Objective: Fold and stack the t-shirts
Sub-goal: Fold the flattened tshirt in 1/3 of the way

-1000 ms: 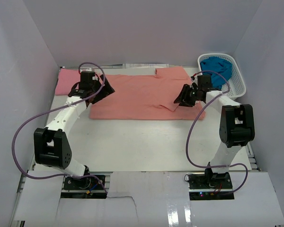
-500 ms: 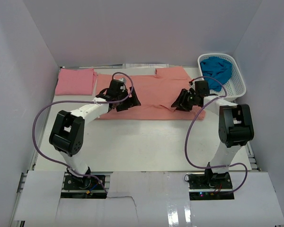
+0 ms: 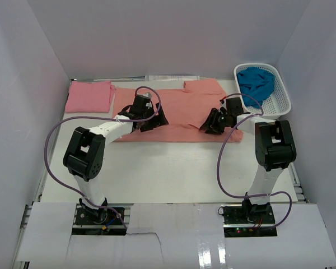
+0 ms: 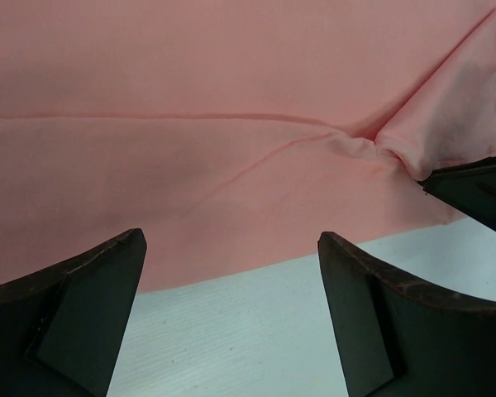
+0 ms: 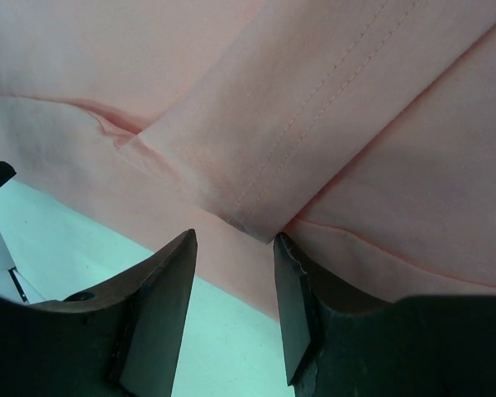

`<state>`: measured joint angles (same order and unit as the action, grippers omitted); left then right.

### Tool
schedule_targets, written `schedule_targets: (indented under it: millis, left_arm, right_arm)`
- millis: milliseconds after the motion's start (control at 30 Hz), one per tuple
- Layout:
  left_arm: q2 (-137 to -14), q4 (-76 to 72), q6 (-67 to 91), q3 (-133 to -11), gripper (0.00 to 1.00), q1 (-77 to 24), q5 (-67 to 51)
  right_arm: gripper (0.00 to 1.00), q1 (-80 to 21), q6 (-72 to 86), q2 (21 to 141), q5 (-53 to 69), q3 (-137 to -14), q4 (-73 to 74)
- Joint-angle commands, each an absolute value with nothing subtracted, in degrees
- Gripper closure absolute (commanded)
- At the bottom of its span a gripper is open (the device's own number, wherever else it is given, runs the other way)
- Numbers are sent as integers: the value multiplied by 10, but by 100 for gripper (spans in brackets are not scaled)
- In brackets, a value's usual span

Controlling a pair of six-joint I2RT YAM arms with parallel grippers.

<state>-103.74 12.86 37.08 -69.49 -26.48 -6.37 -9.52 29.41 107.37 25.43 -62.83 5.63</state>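
The salmon-orange t-shirt (image 3: 179,109) lies spread flat across the back middle of the table. My left gripper (image 3: 153,121) hovers at its near edge with its fingers wide apart; in the left wrist view the gripper (image 4: 231,238) has only bare table and the shirt's hem (image 4: 231,190) between them. My right gripper (image 3: 211,124) is low over the folded-in sleeve (image 5: 314,107), and the gripper (image 5: 235,238) is partly open just short of the sleeve's corner, gripping nothing. A folded pink t-shirt (image 3: 89,96) lies at the back left. The teal-blue t-shirt (image 3: 256,82) is bunched in the basket.
The white lattice basket (image 3: 281,96) stands at the back right corner, next to the right arm. White walls close in the table on three sides. The right gripper's dark finger (image 4: 479,194) shows at the right edge of the left wrist view.
My left arm has swung from the shirt's back-left corner to the middle of its near edge, still open. The right gripper has slid a little left and nearer along the sleeve.
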Motion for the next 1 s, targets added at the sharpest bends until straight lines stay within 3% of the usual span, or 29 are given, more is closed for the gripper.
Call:
schedule_targets:
  millis: [0, 133, 167, 267, 567, 900, 967]
  left_arm:
    - [-1019, 118, 368, -696, 4, -265, -47]
    - [-1015, 123, 367, -690, 4, -265, -35]
    - [-1014, 127, 367, -689, 4, -265, -33]
    - [-1009, 127, 366, -684, 4, -265, -28]
    - [-1002, 135, 365, -677, 4, -265, -18]
    - [-1000, 143, 359, -682, 4, -265, -18]
    - [-1001, 147, 358, -681, 5, -265, -18]
  right_arm:
    - [52, -98, 297, 1082, 249, -642, 37]
    - [64, -103, 299, 1096, 239, -650, 33]
    - [77, -105, 299, 1101, 237, -656, 35]
    - [92, -108, 299, 1106, 232, -661, 35]
    - [92, -119, 306, 1123, 243, -729, 49]
    - [92, -118, 321, 1271, 293, -959, 49]
    - [83, -119, 322, 1306, 310, -998, 26]
